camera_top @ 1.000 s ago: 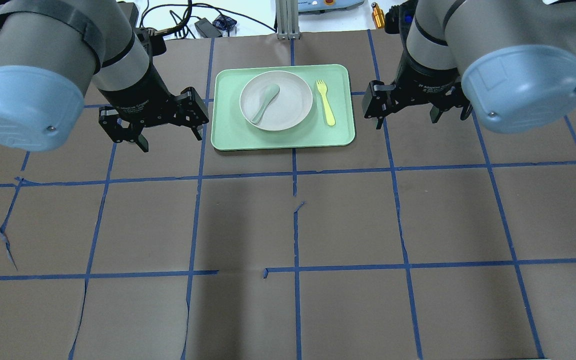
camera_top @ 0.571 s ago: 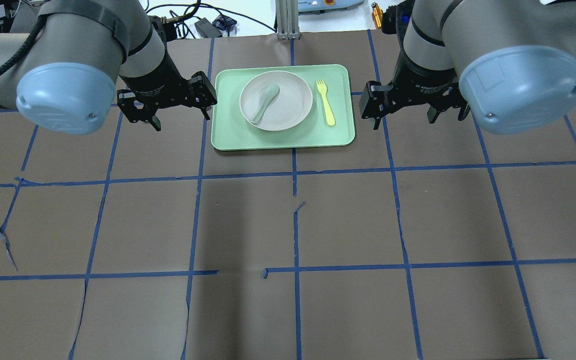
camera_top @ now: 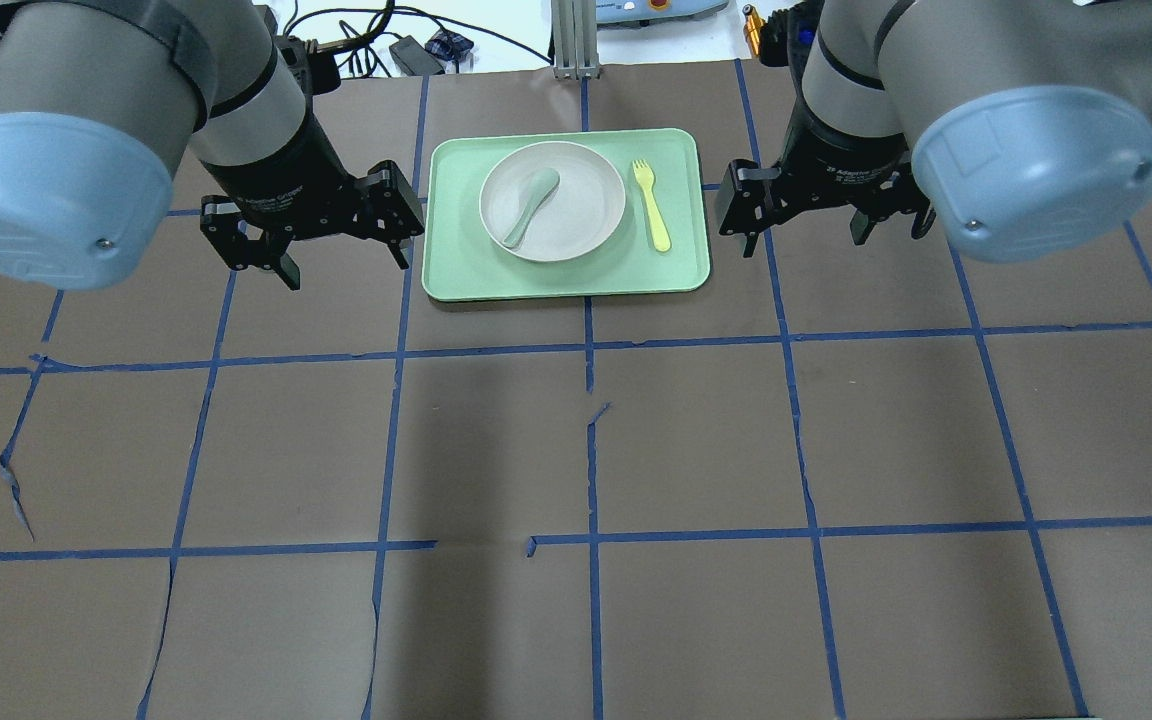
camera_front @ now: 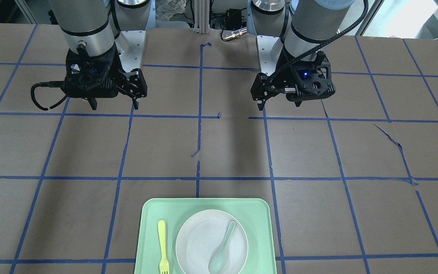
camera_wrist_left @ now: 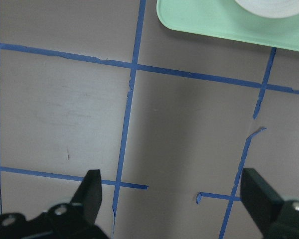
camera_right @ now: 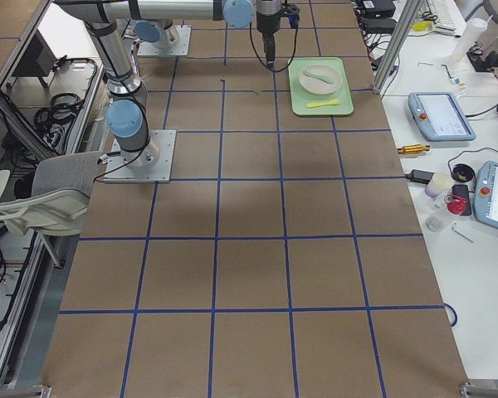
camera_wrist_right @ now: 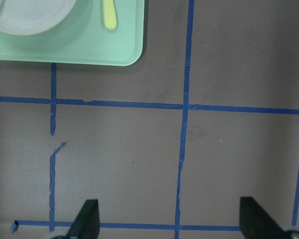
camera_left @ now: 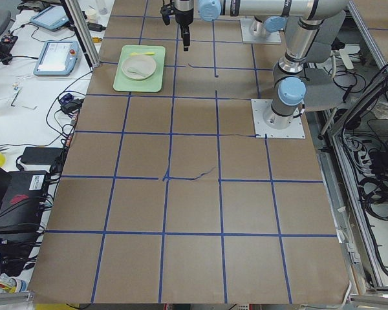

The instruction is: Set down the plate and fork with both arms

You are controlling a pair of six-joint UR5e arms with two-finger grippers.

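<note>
The off-white plate (camera_top: 591,205) lies on a mint-green tray (camera_top: 456,272) at the far middle of the table. The pale-yellow fork (camera_top: 651,205) lies on the tray to the plate's right. My left gripper (camera_top: 346,268) hovers open and empty just left of the tray. My right gripper (camera_top: 804,243) hovers open and empty just right of it. In the front view the plate (camera_front: 194,243) and fork (camera_front: 162,243) lie at the bottom, with the left gripper (camera_front: 278,105) and right gripper (camera_front: 114,106) above. The right wrist view shows the fork's handle (camera_wrist_right: 108,15).
A pale grey-green spoon (camera_top: 531,205) lies in the plate. The brown table cover has a grid of blue tape, torn in places. Cables and devices lie beyond the table's far edge. The left wrist view shows the tray's corner (camera_wrist_left: 214,25).
My left gripper swung farther and toward the tray, then came back a little nearer. My right gripper drifted slightly toward the tray. Both stayed open; plate, fork and spoon did not move.
</note>
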